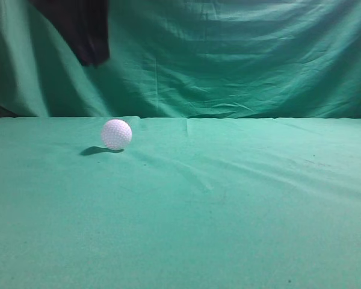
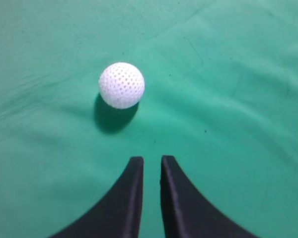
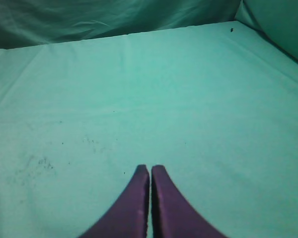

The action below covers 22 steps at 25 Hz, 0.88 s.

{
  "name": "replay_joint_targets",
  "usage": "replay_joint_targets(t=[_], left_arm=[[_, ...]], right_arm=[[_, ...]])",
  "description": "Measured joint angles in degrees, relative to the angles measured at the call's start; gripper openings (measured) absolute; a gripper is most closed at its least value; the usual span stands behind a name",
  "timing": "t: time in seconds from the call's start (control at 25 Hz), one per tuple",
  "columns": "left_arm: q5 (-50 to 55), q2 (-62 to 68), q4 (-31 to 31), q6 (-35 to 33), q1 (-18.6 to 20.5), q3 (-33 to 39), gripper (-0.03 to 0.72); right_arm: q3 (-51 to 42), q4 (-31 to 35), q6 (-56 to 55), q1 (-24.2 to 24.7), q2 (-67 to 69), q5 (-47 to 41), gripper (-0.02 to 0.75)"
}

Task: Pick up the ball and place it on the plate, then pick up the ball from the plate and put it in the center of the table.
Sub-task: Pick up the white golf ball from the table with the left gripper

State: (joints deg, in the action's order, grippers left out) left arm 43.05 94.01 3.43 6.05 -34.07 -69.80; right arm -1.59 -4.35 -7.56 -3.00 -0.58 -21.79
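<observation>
The white dimpled ball [image 1: 117,134] rests on the teal-green table [image 1: 228,198], left of the middle and towards the back. In the left wrist view the ball [image 2: 121,85] lies on the cloth ahead of my left gripper [image 2: 152,159] and slightly to its left, well apart from it. The left fingers stand a narrow gap apart with only cloth between them. My right gripper [image 3: 150,168] is shut and empty over bare cloth [image 3: 139,89]. No plate is in view. My left gripper's fingertips show in the exterior view.
The folded green curtain [image 1: 240,54] hangs behind the table's back edge. A dark shape [image 1: 78,27] hangs at the top left in front of the curtain, above the ball. Small dark specks [image 3: 37,163] dot the cloth in the right wrist view.
</observation>
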Motion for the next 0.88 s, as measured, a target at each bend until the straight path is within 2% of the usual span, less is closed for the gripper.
replay_joint_targets(t=[0.32, 0.44, 0.64, 0.68, 0.72, 0.88], left_arm=[[5.0, 12.2, 0.9, 0.0, 0.0, -10.9, 0.055], [5.3, 14.3, 2.0, 0.0, 0.0, -13.2, 0.181], [5.3, 15.7, 3.4, 1.7, 0.2, -14.0, 0.567], [5.3, 16.0, 3.5, 2.1, 0.5, -14.0, 0.610], [5.3, 16.4, 3.5, 2.3, 0.8, -14.0, 0.636], [5.2, 18.8, 3.5, 2.6, 2.6, -14.3, 0.632]], right_arm=[[0.0, 0.0, 0.0, 0.0, 0.0, 0.0, 0.000], [0.0, 0.0, 0.0, 0.0, 0.0, 0.0, 0.000], [0.0, 0.0, 0.0, 0.0, 0.0, 0.0, 0.000], [0.0, 0.0, 0.0, 0.0, 0.0, 0.0, 0.000], [0.0, 0.0, 0.0, 0.0, 0.0, 0.0, 0.000], [0.0, 0.0, 0.0, 0.0, 0.0, 0.0, 0.000]])
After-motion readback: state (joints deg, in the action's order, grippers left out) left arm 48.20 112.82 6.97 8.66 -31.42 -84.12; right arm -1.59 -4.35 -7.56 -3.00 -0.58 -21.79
